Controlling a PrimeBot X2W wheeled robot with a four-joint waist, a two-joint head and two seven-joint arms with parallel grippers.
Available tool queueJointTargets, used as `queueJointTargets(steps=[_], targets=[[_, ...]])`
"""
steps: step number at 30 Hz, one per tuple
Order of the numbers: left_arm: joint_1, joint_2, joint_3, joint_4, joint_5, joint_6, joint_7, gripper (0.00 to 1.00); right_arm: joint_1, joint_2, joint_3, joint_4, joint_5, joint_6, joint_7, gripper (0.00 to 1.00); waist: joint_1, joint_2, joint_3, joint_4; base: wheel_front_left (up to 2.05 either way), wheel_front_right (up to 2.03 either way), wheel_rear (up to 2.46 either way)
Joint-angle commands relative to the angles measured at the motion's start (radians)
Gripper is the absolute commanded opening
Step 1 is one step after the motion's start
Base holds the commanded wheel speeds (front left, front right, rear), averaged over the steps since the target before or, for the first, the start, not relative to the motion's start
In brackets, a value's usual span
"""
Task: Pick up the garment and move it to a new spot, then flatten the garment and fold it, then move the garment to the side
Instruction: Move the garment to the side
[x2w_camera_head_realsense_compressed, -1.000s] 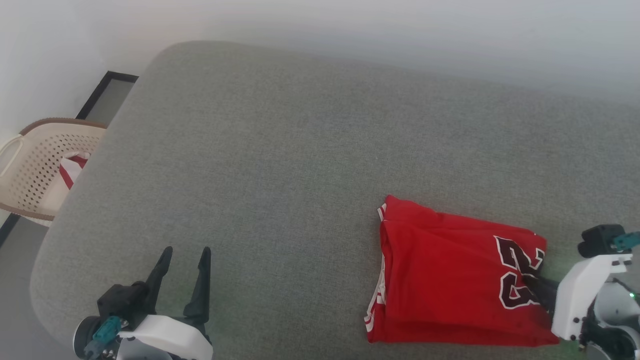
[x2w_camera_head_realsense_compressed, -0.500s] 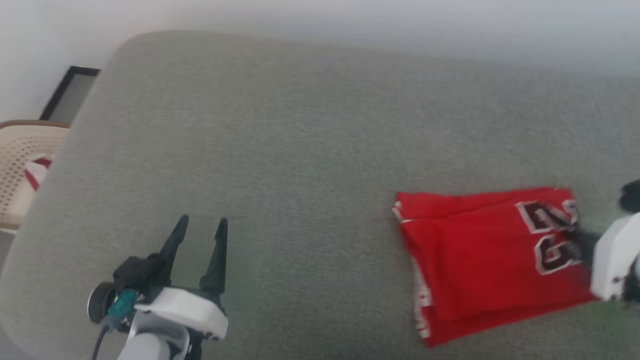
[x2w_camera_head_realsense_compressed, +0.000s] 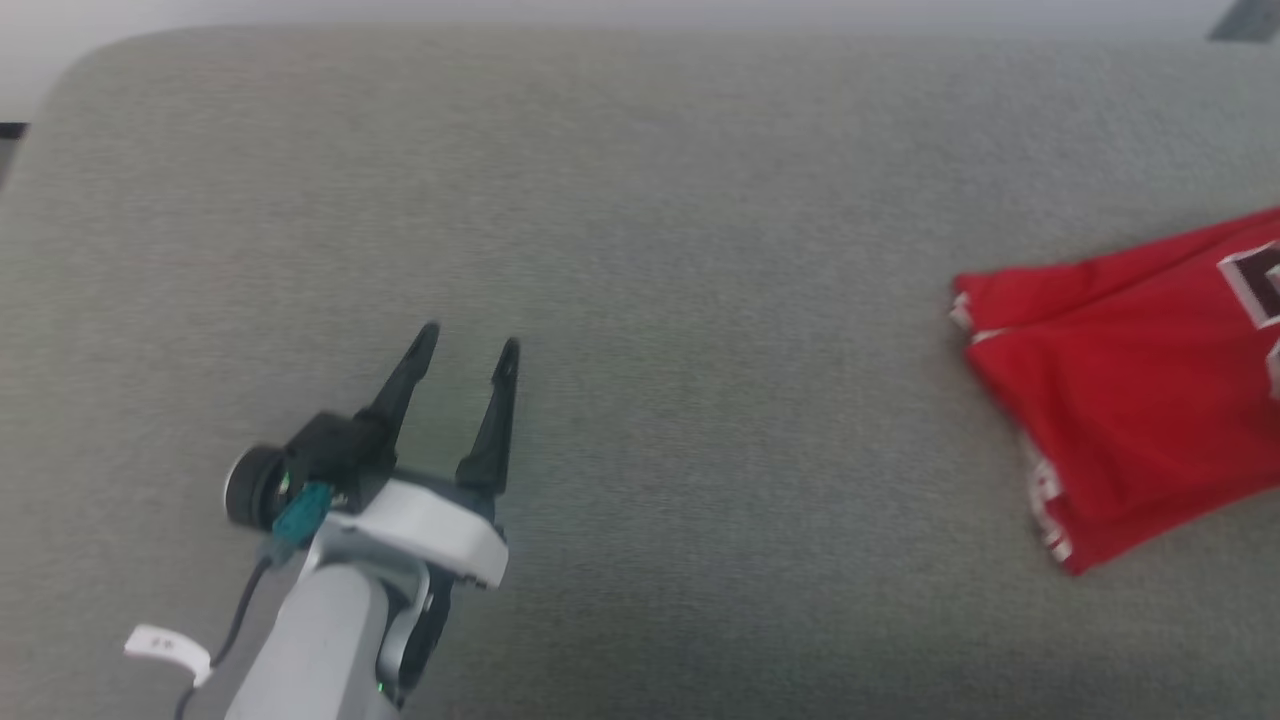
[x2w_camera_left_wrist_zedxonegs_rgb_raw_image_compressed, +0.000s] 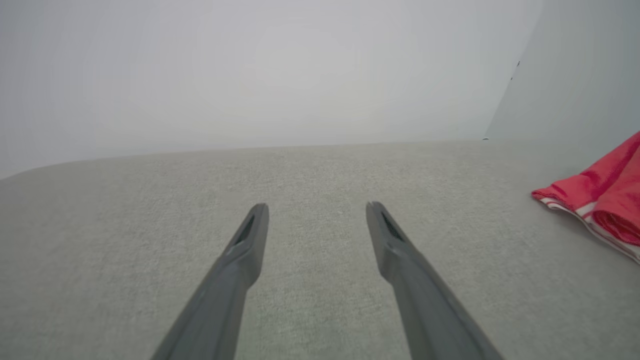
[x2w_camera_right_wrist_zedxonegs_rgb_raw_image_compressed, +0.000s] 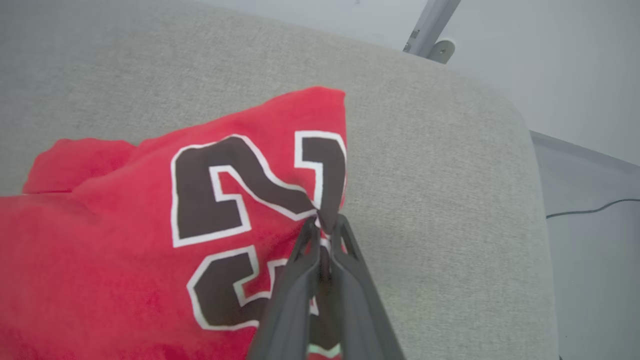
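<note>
The broad grey woven-fabric cushion (x2w_camera_head_realsense_compressed: 700, 250) carries the folded red jersey T-shirt (x2w_camera_head_realsense_compressed: 1130, 400) with a dark "23" at its right side (seemingly the final move aside). The left gripper (x2w_camera_head_realsense_compressed: 470, 337) hovers well apart, fingers spread, empty. The right gripper (x2w_camera_right_wrist_zedxonegs_rgb_raw_image_compressed: 326, 222) has its fingers pinched on the shirt's edge by the numerals, probably to drag it.

A: Head view blurred; garment (x2w_camera_head_realsense_compressed: 1130, 400) runs off the right edge, number mostly cut.
B: Right wrist view?
A: Garment cut at left and bottom edges. 1 digit partly hidden behind the right gripper (x2w_camera_right_wrist_zedxonegs_rgb_raw_image_compressed: 325, 223)'s closed jaws; the fold pinched between them can't be seen.
B: Left wrist view?
A: Garment right of the jaws, cut off too.
</note>
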Motion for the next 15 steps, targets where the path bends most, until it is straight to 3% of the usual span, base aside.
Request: queueJointTargets(steps=[1,15], targets=[[-0.026,0.001,-0.001,0.008,0.015,-0.007,-0.004,1.00,-0.024,-0.014,0.005,0.015,-0.006,-0.002,-0.023,0.00,0.0000,0.0000,0.027,-0.031,0.00,0.00,0.00],[-0.195,-0.036,-0.055,0.084,0.062,-0.044,-0.004,1.00,-0.230,-0.125,0.083,0.279,-0.088,-0.002,-0.273,0.00,0.0000,0.0000,0.123,-0.131,0.00,0.00,0.00]])
